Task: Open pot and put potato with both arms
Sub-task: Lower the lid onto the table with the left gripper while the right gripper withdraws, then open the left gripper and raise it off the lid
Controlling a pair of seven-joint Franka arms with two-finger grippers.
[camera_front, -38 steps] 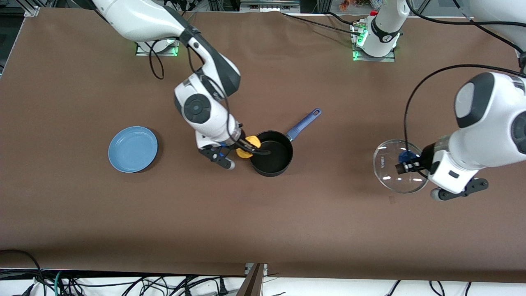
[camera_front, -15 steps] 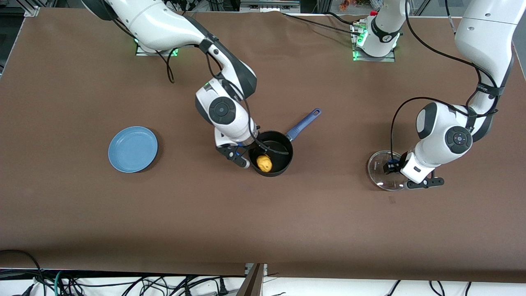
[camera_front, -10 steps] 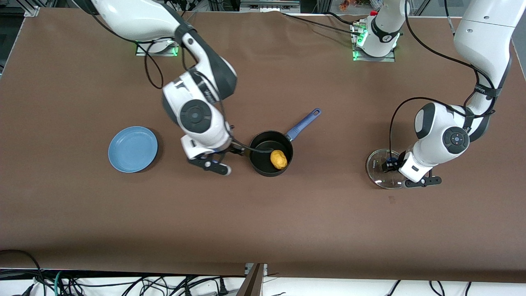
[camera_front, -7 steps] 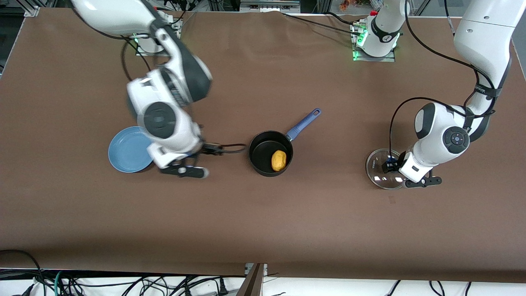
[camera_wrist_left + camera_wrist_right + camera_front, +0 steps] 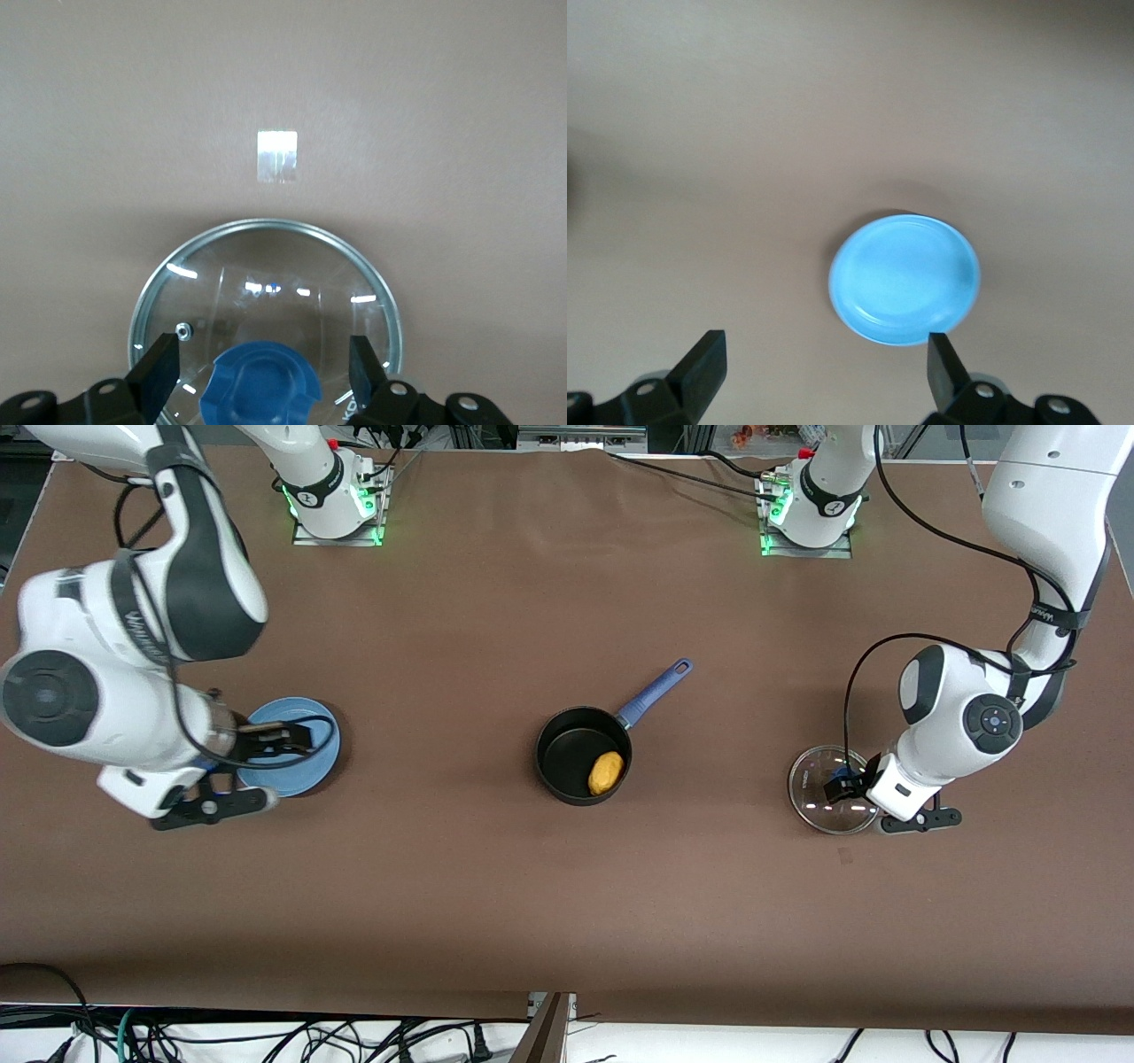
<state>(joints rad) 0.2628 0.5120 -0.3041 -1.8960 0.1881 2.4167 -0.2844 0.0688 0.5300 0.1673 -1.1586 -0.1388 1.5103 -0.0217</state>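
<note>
With its fingers spread wide on either side of the blue knob [image 5: 260,386], the left gripper [image 5: 261,372] sits low over the glass lid [image 5: 819,788], at the frame's right. The right gripper [image 5: 824,367], also spread and empty, hangs over the blue plate [image 5: 306,766] at the frame's left. At centre, the potato [image 5: 606,772] lies inside the pot [image 5: 567,788]. The lid looks slick and breakable, so the knob seems the sensible hold.
</note>
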